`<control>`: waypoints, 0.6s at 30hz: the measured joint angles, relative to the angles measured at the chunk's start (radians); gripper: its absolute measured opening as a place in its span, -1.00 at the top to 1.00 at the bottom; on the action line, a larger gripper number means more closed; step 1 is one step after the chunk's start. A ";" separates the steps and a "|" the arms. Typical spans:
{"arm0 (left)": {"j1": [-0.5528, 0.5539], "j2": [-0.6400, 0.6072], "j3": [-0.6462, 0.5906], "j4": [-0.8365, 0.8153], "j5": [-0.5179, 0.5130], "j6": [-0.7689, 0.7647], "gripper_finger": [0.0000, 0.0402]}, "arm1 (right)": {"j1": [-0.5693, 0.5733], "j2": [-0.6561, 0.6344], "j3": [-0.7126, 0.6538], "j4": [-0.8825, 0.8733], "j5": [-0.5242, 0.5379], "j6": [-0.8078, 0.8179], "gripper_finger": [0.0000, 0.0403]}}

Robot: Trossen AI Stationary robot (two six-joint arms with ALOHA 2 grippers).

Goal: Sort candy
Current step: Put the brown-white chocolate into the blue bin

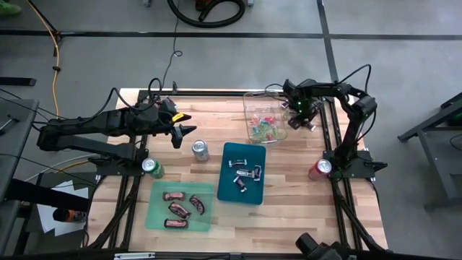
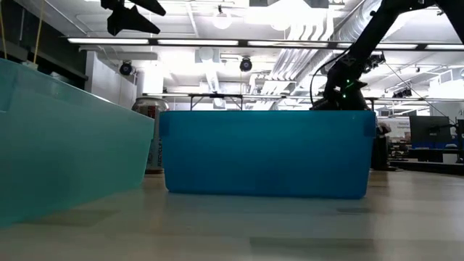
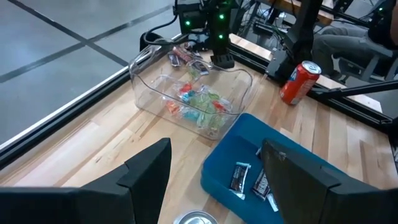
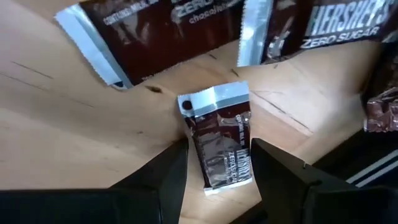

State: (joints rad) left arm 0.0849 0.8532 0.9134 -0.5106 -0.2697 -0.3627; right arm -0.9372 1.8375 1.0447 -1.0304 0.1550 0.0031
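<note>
Fingers of right gripper (image 4: 214,163) straddle a small dark-brown foil-wrapped chocolate piece (image 4: 219,144) with silver crimped end, lying flat on bare wood; jaws narrow, pads just beside wrapper, contact unclear. Two larger brown wrapped bars (image 4: 155,28) lie beyond it.

Small dark-brown, silver-edged wrapped chocolate piece (image 4: 219,144) lies flat on bare wood beside the clear tub. Two larger matching bars (image 4: 168,28) lie at its 12 o'clock. Bright red, green and blue sweets (image 1: 264,128) heap at the tub's 7 o'clock corner.

Dark silver-wrapped pieces (image 1: 242,173) lie scattered in the blue tray. Red-brown bars (image 1: 180,205) lie flat in the green tray.
</note>
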 joint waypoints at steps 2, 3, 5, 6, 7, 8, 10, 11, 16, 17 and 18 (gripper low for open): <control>0.000 0.000 0.000 0.000 -0.003 0.001 -0.18 | 0.010 -0.002 -0.008 0.011 0.022 0.022 0.15; 0.000 0.000 0.000 0.000 -0.003 0.001 -0.18 | 0.013 -0.003 -0.011 0.015 0.028 0.033 0.15; 0.000 0.000 0.000 0.000 -0.003 0.001 -0.18 | 0.019 -0.003 -0.011 0.018 0.033 0.041 0.15; 0.000 0.000 0.000 0.000 -0.003 0.001 -0.18 | 0.019 -0.003 -0.012 0.019 0.033 0.041 0.15; 0.000 0.000 0.000 0.000 -0.003 0.001 -0.18 | 0.018 -0.003 -0.012 0.020 0.032 0.041 0.15; 0.000 0.000 0.000 0.000 -0.003 0.001 -0.18 | 0.018 -0.003 -0.012 0.021 0.032 0.041 0.17; 0.000 0.000 0.000 0.000 -0.003 0.001 -0.18 | 0.018 -0.002 -0.012 0.024 0.030 0.041 0.27; 0.000 0.000 0.000 0.000 -0.003 0.001 -0.18 | 0.018 -0.002 -0.012 0.025 0.028 0.041 0.36; 0.000 0.000 0.003 0.002 -0.003 -0.002 -0.18 | 0.017 -0.003 -0.010 0.029 0.072 0.044 0.92; 0.000 -0.003 0.011 0.002 -0.003 -0.001 -0.18 | 0.017 -0.003 -0.010 0.027 0.087 0.044 0.91; 0.000 -0.006 0.021 0.003 -0.003 -0.001 -0.18 | 0.018 -0.003 -0.006 0.019 0.105 0.043 0.90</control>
State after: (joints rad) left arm 0.0849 0.8474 0.9348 -0.5074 -0.2726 -0.3635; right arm -0.9192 1.8347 1.0389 -1.0118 0.2602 0.0460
